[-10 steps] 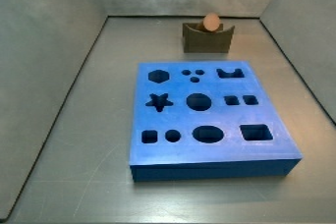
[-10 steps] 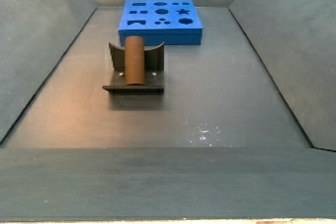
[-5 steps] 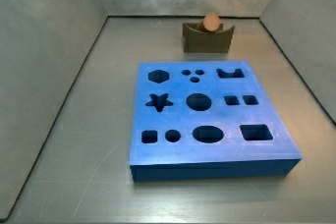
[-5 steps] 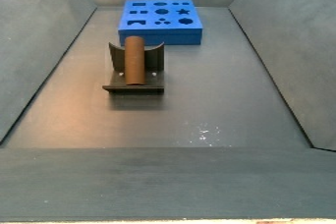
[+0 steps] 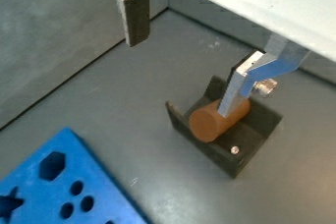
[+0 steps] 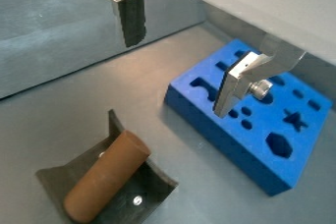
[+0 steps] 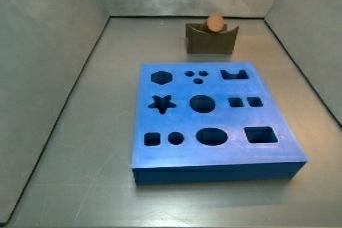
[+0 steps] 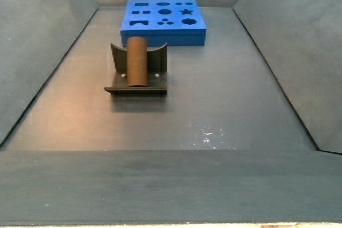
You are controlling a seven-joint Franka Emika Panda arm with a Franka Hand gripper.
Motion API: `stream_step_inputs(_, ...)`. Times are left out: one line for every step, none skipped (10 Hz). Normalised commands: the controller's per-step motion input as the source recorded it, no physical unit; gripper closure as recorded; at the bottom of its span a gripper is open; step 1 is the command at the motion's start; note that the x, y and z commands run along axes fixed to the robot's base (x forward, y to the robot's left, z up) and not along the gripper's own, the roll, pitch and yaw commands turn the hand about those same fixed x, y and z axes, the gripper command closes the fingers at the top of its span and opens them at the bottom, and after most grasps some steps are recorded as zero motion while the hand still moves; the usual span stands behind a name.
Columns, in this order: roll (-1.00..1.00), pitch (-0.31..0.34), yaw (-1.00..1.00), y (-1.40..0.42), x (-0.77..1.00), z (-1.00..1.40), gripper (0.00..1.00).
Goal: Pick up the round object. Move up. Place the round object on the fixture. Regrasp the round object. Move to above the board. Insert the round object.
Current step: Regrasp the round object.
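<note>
Currently the short brown-orange cylinder peg (image 8: 134, 58) lies on its side in the curved notch of the small olive-brown fixture block (image 8: 135, 84), one flat round end facing the camera in a side view (image 7: 214, 21). Fixture sits on the grey floor, well apart from the large thick blue rectangular board with cut-out holes (image 7: 211, 120); in a side view the board (image 8: 163, 21) is further back, behind the fixture. Board holes all empty: hexagon, star, circles, squares and oval visible. The two-finger gripper (image 5: 184, 51) shows mainly in the wrist views, up above the floor, jaws spread wide with nothing between them, so released. In both wrist views one finger (image 5: 136, 14) is a flat silver plate with a dark pad, the opposite finger (image 5: 241, 83) is seen edge-on with a screw beside it. In a wrist view that finger overlaps the peg (image 5: 214, 122) and fixture (image 5: 250, 140), but I can't tell its height over them; no contact visible. In a wrist view the gripper (image 6: 182, 52) hangs over bare floor between the peg (image 6: 105, 178) in its fixture (image 6: 144, 195) and the board (image 6: 256, 149). Only gripper fingertips visible at the top edge of the side views.
</note>
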Motion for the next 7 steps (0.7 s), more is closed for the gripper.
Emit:
stream_step_inputs(1.00,0.013,0.03,-0.02,-0.01,0.01,0.00)
stream_step_inputs(1.00,0.010,0.03,-0.02,-0.01,0.01,0.00)
stream_step_inputs(1.00,0.007,0.03,-0.02,-0.01,0.01,0.00)
stream_step_inputs(1.00,0.003,0.03,-0.02,-0.01,0.01,0.00)
stream_step_inputs(1.00,0.002,0.03,-0.02,-0.01,0.01,0.00)
stream_step_inputs(1.00,0.002,0.03,-0.02,-0.01,0.01,0.00)
stream_step_inputs(1.00,0.003,0.03,-0.02,-0.01,0.01,0.00)
